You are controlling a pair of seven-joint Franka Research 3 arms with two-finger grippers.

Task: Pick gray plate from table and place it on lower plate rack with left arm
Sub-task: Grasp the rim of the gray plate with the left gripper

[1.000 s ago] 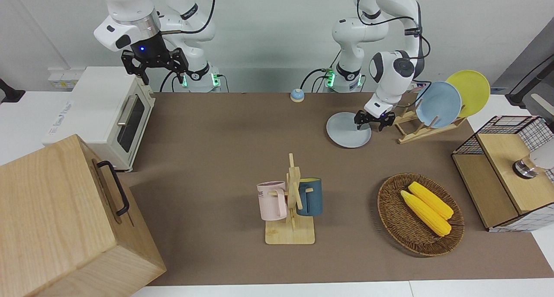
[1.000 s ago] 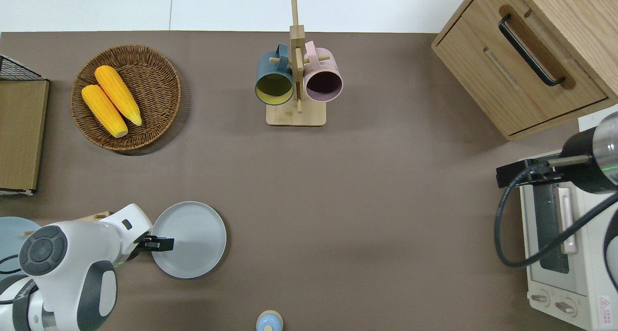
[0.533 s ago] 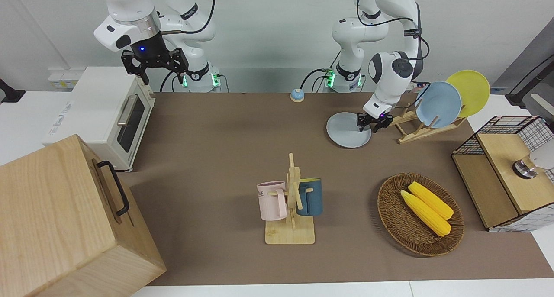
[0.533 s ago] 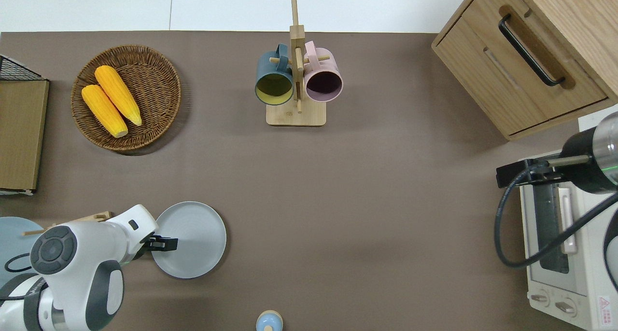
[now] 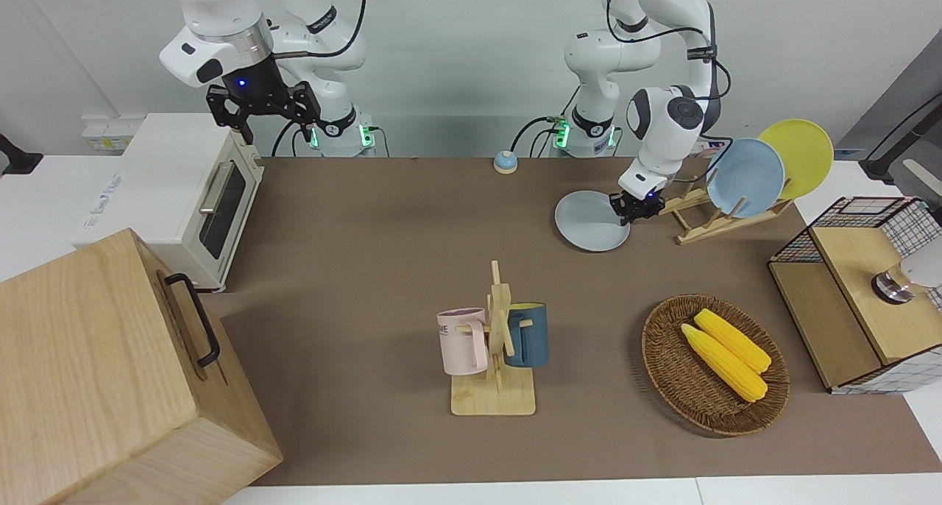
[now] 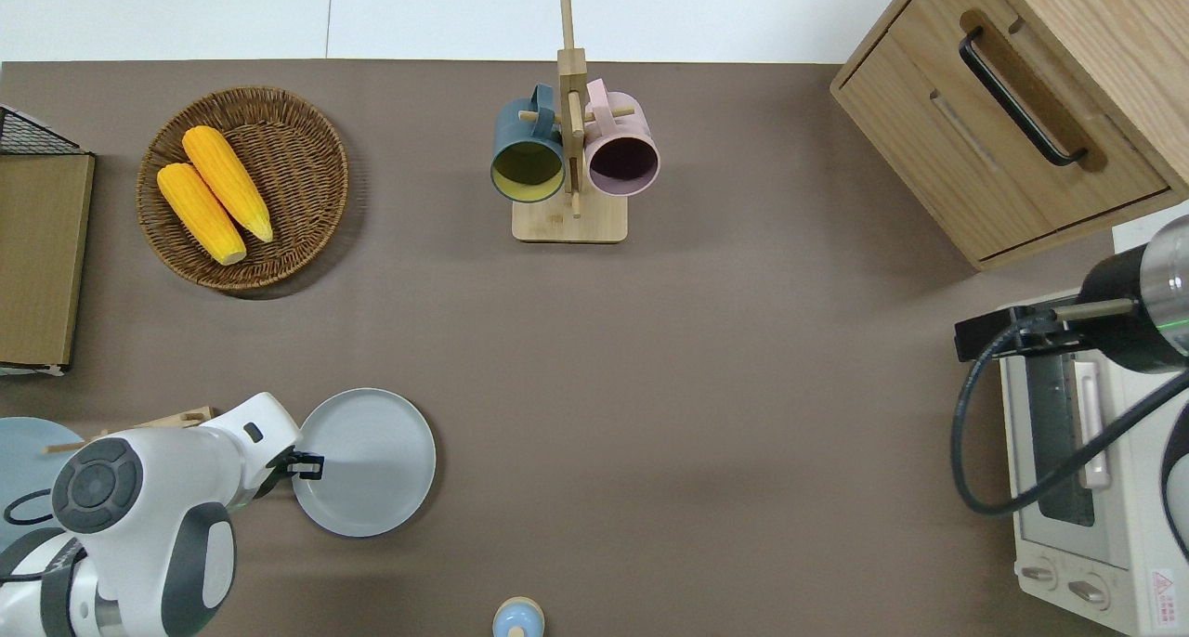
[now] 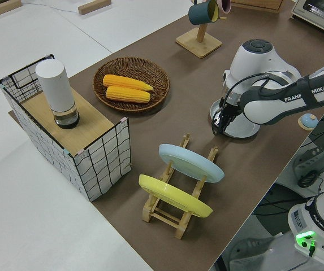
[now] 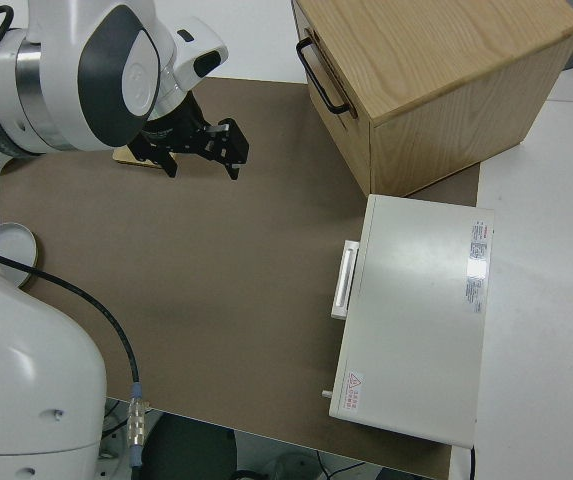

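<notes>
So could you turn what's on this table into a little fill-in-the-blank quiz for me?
1. The wicker basket holds two ears of ____.
2. The left gripper is at the rim of the ____ plate.
3. The wooden rack holds a light blue plate and a ____ one.
4. The mug stand carries a pink mug and a dark ____ one.

Missing words: corn; gray; yellow; blue

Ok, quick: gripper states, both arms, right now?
Left gripper: at the gray plate's rim, grip cannot be told.
Right gripper: open, empty, parked.

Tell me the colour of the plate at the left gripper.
The plate is pale bluish-gray, plain with no pattern; the overhead view shows it best, with the left gripper at its rim.
</notes>
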